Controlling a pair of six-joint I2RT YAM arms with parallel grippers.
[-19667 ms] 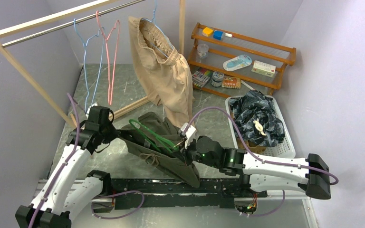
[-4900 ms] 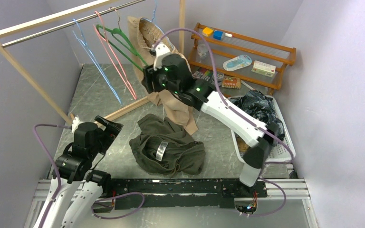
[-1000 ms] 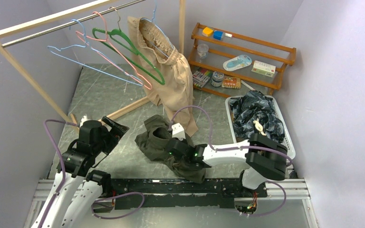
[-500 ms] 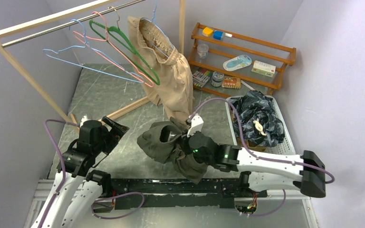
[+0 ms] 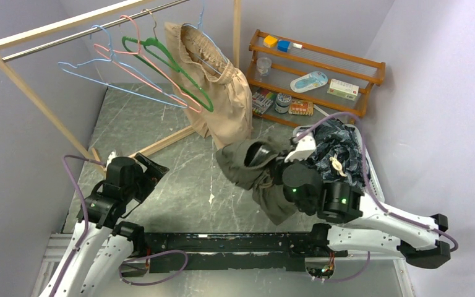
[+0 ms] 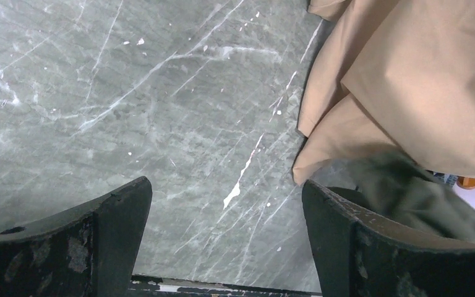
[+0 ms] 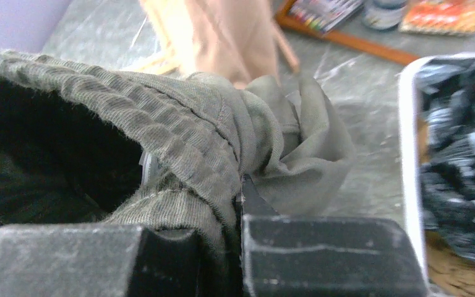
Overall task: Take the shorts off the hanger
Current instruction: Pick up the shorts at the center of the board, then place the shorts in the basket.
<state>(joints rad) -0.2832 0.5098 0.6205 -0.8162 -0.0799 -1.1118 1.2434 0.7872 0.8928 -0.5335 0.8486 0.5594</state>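
You have the olive shorts (image 5: 253,164) bunched in your right tool (image 7: 240,204), which is clenched on a fold of the ribbed band, lifted off the desk (image 5: 161,124). Just right of that tool sits a basket (image 5: 371,179) holding navy shorts (image 5: 340,151). Ahead and to its left, beige shorts (image 5: 222,99) hang on a hanger, not yet removed. Your left tool (image 6: 222,198) is released and empty, above bare desk.

Risk: the loose olive leg dangles below the tool and could snag the basket rim or drag the beige pair.

The desk is grey marbled stone. Lilac walls, a wooden rail (image 5: 68,34) and a shelf (image 5: 321,68) stand beyond.
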